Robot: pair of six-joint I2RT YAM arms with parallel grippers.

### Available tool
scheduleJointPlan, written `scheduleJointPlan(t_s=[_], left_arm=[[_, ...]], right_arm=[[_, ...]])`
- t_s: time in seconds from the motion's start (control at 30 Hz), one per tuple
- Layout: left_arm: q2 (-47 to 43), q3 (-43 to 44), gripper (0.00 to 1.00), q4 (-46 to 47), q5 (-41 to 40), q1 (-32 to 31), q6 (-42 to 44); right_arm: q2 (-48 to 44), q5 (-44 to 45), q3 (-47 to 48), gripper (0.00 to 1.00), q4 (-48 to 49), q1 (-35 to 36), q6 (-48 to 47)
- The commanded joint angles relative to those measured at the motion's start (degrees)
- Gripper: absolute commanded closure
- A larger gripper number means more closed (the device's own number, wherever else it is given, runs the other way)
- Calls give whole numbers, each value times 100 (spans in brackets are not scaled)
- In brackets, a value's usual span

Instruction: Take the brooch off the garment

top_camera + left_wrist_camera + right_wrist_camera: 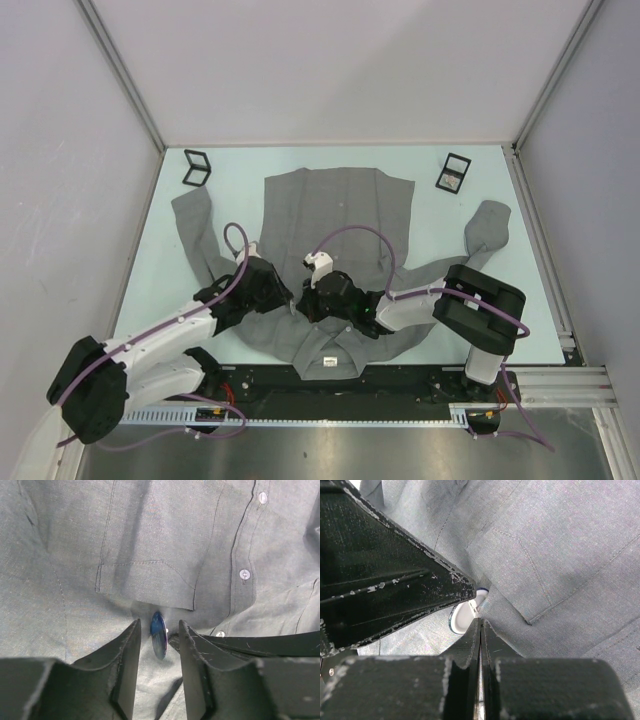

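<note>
The grey button-up garment (340, 205) lies spread on the table with its collar at the near edge. The brooch (159, 634) is a round blue disc standing on edge just below the chest pocket (150, 582). Its white back shows in the right wrist view (462, 616). My left gripper (157, 625) is open with one finger on each side of the brooch, not touching it. My right gripper (481, 622) is shut, pinching shirt cloth right beside the brooch. Both grippers meet over the shirt's chest, left (288, 298) and right (306, 300).
Two small black square boxes stand at the back of the pale green table (440, 230), one on the left (197, 167) and one on the right (453, 172). The shirt sleeves reach out to both sides (190, 215) (488, 228). White walls close in the table.
</note>
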Motion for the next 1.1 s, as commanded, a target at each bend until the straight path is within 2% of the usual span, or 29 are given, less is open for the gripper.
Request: scheduleJointPlan(t_s=[0.0,0.53,0.8,1.07], left_arm=[[63,215,61,105,-74,-13,-28],[326,162,69,237,155,-13,69],[177,127,74,236,49,-13,60],[247,65,87,368,146,-13,86]], right_arm=[[17,206,191,100,91,38,-113],[88,180,253,100,108,29,-139],[149,197,306,100,99,29,-183],[176,356,402,100,-41,55,-288]])
